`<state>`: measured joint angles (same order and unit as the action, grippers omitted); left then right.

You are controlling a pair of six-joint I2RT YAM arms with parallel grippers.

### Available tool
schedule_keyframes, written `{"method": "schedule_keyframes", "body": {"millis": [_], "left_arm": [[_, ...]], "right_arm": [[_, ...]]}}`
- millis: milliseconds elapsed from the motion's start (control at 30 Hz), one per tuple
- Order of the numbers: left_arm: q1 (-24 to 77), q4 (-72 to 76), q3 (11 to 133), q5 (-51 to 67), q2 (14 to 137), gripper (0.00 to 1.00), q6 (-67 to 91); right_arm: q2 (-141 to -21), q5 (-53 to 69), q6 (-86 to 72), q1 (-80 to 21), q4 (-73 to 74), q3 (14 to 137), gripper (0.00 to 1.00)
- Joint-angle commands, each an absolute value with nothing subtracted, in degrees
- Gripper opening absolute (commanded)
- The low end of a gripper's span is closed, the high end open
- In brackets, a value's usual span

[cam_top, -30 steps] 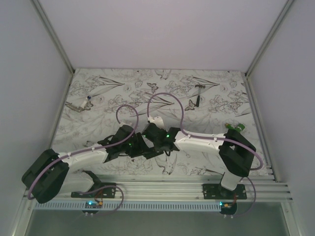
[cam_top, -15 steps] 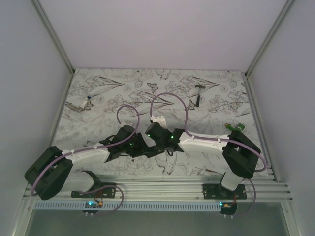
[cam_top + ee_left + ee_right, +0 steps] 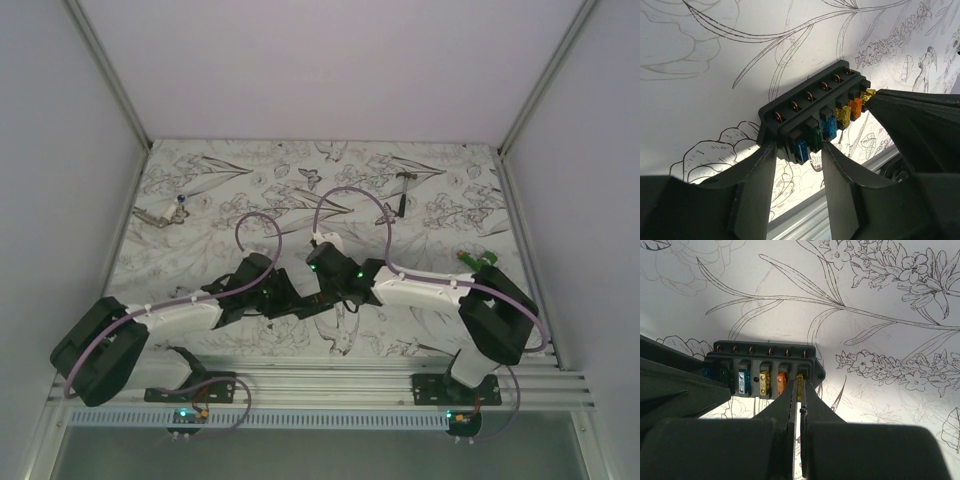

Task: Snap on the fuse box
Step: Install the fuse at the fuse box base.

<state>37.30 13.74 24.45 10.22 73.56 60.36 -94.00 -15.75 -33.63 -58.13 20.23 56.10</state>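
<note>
The fuse box (image 3: 810,107) is a black block with a row of blue, green, yellow and orange fuses, and it rests on the flower-print table. My left gripper (image 3: 795,147) is closing on its near end, one finger on each side. In the right wrist view the fuse box (image 3: 765,357) shows its fuse face. My right gripper (image 3: 800,381) is shut there on the end yellow fuse (image 3: 800,386), which sits in the last slot. From above, the left gripper (image 3: 290,298) and the right gripper (image 3: 318,298) meet over the table's near middle and hide the box.
A small green object (image 3: 478,260) lies at the right edge beside the right arm. A tiny hammer (image 3: 403,190) rests at the back right. A small metal piece (image 3: 165,212) lies at the far left. An aluminium rail (image 3: 330,380) runs along the near edge.
The right wrist has shifted a little to the right and the left arm followed it slightly. The two grippers stay together at the box.
</note>
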Motion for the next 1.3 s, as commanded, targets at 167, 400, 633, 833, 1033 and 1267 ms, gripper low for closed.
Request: {"method": "schedule_keyframes", "body": {"millis": [167, 400, 633, 833, 1033, 1267], "left_arm": [[36.4, 9.9, 24.2, 9.2, 77.0, 0.43, 57.9], [36.4, 9.4, 24.0, 8.9, 76.7, 0.42, 57.7], [36.1, 8.5, 23.8, 8.4, 76.0, 0.40, 57.6], [35.8, 7.5, 23.6, 7.9, 75.3, 0.39, 57.6], [35.5, 6.7, 23.5, 7.4, 75.1, 0.38, 57.4], [35.1, 6.2, 23.5, 7.1, 75.1, 0.37, 57.1]], "right_arm": [[-94.5, -11.3, -30.8, -55.9, 27.9, 51.3, 0.00], [-97.4, -10.2, -30.8, -55.7, 27.9, 50.3, 0.00], [-99.0, -12.1, -31.0, -55.6, 30.0, 49.8, 0.00], [-101.0, -12.9, -30.9, -55.5, 31.7, 49.9, 0.00], [-100.8, -12.4, -30.0, -54.7, 32.0, 49.1, 0.00], [-102.1, -9.0, -28.4, -54.4, 32.1, 48.8, 0.00]]}}
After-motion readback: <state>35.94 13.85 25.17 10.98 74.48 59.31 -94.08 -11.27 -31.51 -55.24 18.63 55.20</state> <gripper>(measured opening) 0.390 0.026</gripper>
